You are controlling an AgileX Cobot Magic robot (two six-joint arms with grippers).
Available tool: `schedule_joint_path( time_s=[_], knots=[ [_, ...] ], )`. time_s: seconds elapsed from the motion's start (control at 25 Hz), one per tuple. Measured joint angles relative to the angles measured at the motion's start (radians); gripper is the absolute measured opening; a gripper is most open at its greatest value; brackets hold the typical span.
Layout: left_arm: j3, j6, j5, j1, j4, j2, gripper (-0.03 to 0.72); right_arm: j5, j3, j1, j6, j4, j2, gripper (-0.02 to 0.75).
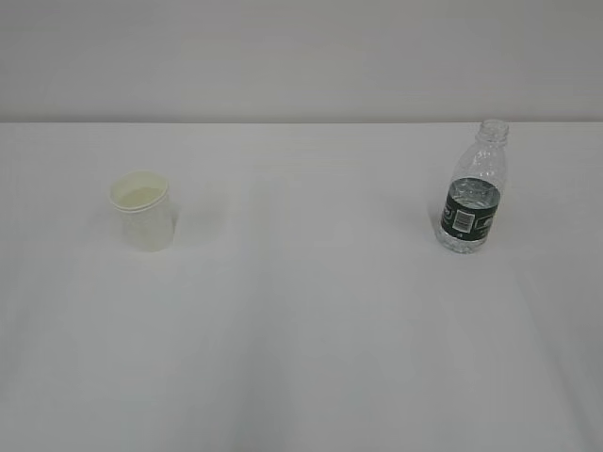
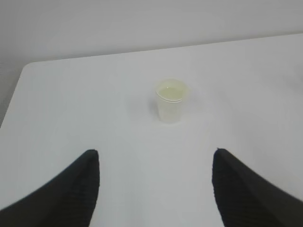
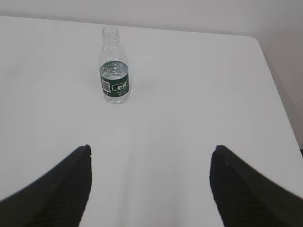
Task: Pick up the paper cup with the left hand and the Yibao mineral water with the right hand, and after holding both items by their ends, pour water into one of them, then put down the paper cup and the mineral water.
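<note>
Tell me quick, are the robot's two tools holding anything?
Left tool: open, holding nothing; the paper cup stands ahead of it.
Right tool: open, holding nothing; the bottle stands ahead.

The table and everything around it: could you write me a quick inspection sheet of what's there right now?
Surface: white table, plain and bare apart from two items.
Job's things: paper cup upright on the left; water bottle upright on the right, no cap, part full. They stand well apart.
Clutter: nothing seen.
Grippers: left tool open, short of the cup, holding nothing; right tool open, short of the bottle, holding nothing.
Cables: nothing seen.
Surroundings: plain pale wall behind the table.
</note>
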Motion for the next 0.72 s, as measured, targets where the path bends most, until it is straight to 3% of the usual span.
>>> schedule_joint_path(
  time_s=[0.72],
  knots=[
    [0.0, 0.026, 0.128, 0.0, -0.064, 0.0, 0.461, 0.095, 0.0, 0.0, -0.035, 0.038, 0.0, 0.588]
  ],
)
